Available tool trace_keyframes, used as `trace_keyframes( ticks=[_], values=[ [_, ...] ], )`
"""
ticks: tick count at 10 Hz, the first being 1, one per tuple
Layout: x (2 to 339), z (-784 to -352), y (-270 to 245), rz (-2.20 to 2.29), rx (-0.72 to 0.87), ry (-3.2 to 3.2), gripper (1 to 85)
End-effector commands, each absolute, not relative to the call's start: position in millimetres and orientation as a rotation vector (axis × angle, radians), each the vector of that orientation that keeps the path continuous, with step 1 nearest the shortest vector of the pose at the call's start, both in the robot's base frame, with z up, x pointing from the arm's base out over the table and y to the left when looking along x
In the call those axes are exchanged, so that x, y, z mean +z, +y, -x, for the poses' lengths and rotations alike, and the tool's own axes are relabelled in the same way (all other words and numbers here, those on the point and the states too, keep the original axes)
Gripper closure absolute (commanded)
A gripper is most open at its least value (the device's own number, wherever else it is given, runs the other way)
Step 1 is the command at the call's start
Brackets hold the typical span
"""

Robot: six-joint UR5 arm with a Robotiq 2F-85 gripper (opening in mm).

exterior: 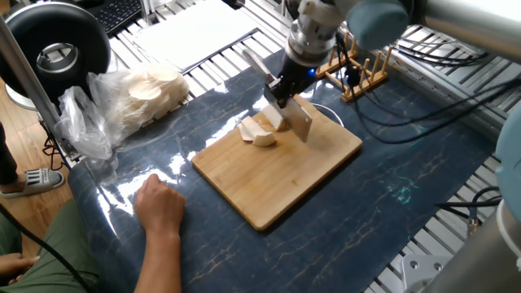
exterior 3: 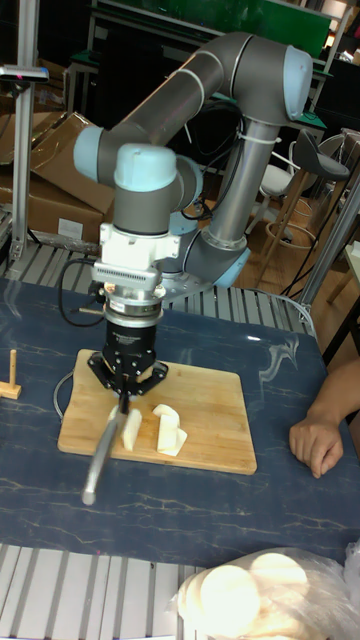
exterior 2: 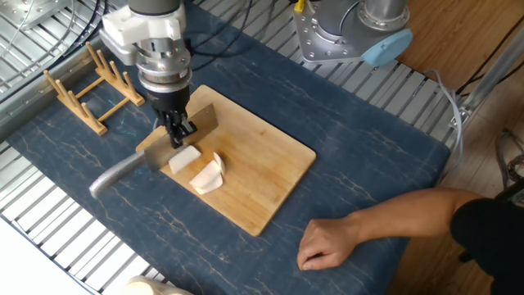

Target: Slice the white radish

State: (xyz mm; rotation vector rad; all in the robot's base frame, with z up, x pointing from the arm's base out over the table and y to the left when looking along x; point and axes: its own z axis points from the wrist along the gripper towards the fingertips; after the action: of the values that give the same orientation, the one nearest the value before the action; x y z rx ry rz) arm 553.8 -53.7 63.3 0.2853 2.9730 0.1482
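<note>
The white radish (exterior 2: pixel 208 174) lies cut in cream-white pieces on the wooden cutting board (exterior 2: pixel 262 156). One slab (exterior 2: pixel 184 158) stands a little apart from the others, right against the knife. In the first fixed view the pieces (exterior: pixel 259 131) sit near the board's far left edge. My gripper (exterior 2: pixel 177 138) points straight down, shut on a knife just beside that slab. The blade (exterior 2: pixel 201 120) stands on edge on the board, and the grey handle (exterior 2: pixel 115 172) juts out past the board. The tall view shows the gripper (exterior 3: pixel 124 396) by the left piece (exterior 3: pixel 132 428), with the other pieces (exterior 3: pixel 171 429) beside it.
A person's hand (exterior 2: pixel 327 242) rests on the blue mat near the board's corner. A clear plastic bag of pale round slices (exterior: pixel 143 93) lies at the mat's edge. A wooden dish rack (exterior 2: pixel 87 85) stands close behind the gripper. A black round device (exterior: pixel 55 47) sits beyond the bag.
</note>
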Motion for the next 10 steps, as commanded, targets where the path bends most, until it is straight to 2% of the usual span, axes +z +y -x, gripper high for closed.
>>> trace_keyframes(
  ticks=[1, 10],
  values=[
    [83, -538, -66, -0.315, 0.002, 3.073, 84.7],
    [96, -539, -67, -0.358, -0.023, 3.107, 84.7]
  ],
)
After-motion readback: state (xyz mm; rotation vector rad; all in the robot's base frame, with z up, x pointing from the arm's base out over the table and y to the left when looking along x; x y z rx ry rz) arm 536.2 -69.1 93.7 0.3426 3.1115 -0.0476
